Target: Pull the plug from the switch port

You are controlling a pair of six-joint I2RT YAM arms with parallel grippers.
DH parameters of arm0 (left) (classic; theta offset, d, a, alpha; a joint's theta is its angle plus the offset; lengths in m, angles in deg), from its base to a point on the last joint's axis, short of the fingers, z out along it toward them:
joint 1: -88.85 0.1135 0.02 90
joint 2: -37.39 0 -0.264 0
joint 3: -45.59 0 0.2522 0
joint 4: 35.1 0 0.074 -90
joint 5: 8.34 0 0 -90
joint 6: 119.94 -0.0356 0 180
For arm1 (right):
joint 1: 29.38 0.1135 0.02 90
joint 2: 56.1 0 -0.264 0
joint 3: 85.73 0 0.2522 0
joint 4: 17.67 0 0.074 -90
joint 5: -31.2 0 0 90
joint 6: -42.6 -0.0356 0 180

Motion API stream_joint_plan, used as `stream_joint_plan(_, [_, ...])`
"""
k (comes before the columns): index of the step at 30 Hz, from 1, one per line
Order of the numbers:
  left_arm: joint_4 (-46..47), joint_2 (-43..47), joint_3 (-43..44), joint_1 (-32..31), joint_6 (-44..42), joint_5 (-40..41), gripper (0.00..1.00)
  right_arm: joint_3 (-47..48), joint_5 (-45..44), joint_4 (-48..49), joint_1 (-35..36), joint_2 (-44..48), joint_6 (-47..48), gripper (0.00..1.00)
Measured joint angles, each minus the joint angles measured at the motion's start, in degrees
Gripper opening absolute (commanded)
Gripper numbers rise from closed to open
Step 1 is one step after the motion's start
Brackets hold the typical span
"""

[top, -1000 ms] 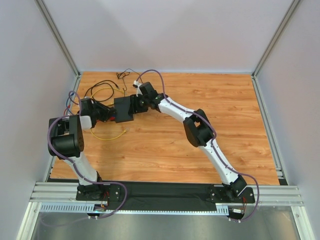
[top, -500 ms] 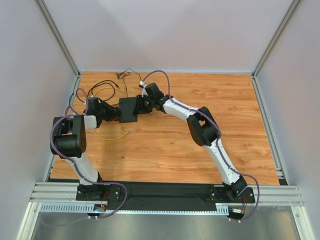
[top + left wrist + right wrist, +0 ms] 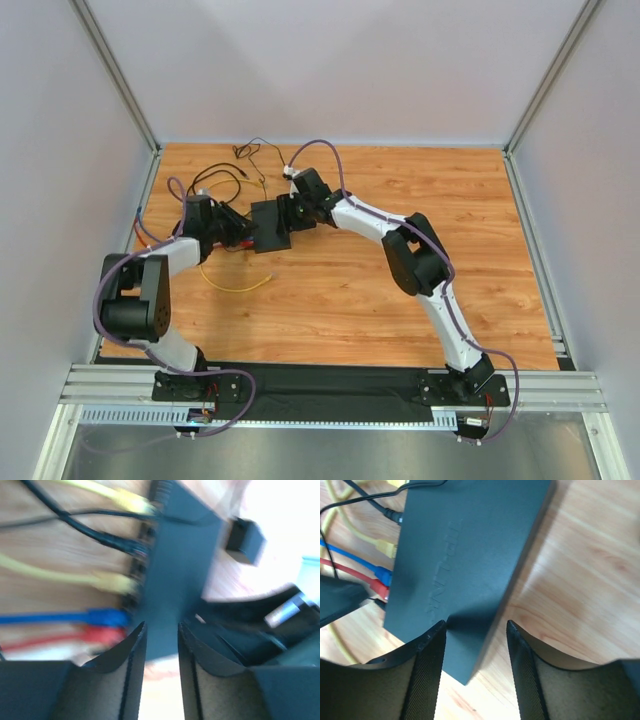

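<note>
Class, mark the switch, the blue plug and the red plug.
switch [image 3: 465,565], right wrist view, top face.
blue plug [image 3: 105,617], left wrist view, plug body.
red plug [image 3: 102,634], left wrist view, plug body.

Switch [image 3: 271,225] back-left on table [image 3: 420,300], between both grippers.
Left gripper [image 3: 235,228] at its left edge, right gripper [image 3: 290,212] at its right. Plugged cables [image 3: 215,180] trail left and back; loose cable [image 3: 240,285] lies in front.

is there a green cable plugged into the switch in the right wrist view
No, only yellow cables, black cables, a blue cable and a red cable reach the switch there.
</note>
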Motion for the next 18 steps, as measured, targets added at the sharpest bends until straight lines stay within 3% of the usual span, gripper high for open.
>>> stream_joint_plan(8, [-5.99, 14.45, 0.61, -0.87, -2.64, 1.49, 0.46, -2.36, -2.95, -0.11, -0.07, 3.43, 4.92, 0.52])
stream_joint_plan(18, [-8.68, 16.52, -4.39, 0.59, -0.72, 1.55, 0.4, -0.85, 4.44, 2.01, 0.15, 4.17, 7.21, 0.24])
